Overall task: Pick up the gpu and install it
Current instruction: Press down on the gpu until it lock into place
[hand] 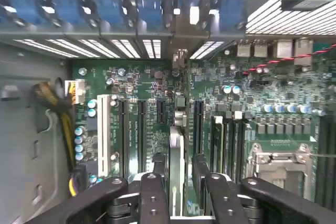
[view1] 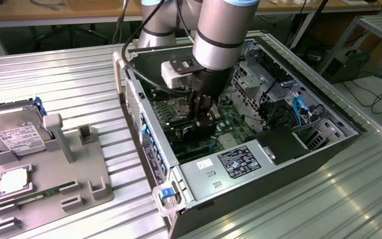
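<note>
black ribbed jaws slightly apart astride thin upright gpu (hand: 176, 171) edge over green motherboard (hand: 142, 124)

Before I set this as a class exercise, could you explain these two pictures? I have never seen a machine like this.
The grey tube is a robot arm with a gripper at its end. The exterior view comes from a camera off the arm. The wrist view comes from a camera on the arm, looking past the gripper. The arm reaches into an open computer case lying on a ribbed metal table. Inside, the gpu stands on edge on the green motherboard. The jaws sit on either side of it and appear slightly open, so nothing seems held. At the exterior view's left, a grey fixture carries a hard drive and a memory stick.
</note>
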Robot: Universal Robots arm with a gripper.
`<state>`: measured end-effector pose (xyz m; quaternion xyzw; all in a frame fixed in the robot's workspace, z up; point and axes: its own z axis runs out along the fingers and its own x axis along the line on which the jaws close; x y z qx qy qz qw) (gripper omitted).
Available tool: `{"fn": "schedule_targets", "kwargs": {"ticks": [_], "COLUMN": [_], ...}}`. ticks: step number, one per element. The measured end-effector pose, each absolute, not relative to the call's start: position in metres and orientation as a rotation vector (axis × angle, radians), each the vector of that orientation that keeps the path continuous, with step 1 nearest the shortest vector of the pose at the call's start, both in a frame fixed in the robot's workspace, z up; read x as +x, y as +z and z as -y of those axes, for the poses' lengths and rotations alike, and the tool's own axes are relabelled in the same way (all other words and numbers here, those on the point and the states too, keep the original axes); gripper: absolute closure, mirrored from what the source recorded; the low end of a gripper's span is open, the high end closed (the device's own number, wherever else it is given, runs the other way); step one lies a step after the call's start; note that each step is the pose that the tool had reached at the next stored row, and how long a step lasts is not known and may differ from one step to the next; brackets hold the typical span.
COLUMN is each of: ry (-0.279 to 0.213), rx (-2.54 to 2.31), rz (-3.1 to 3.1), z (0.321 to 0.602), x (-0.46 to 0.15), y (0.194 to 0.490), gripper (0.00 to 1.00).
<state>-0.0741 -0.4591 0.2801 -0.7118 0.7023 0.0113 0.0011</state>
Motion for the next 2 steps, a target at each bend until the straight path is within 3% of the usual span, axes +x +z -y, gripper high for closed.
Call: {"fn": "schedule_targets", "kwargs": {"ticks": [1,2], "ry": [0.036,0.035], "rx": [-2.235,-2.235], "rz": [-2.205,-2.205], "z": [0.4591,0.4591], "x": [-0.0741,-0.0741], "y": [0.2818,0.2819], "gripper": [0.73,0.89]}}
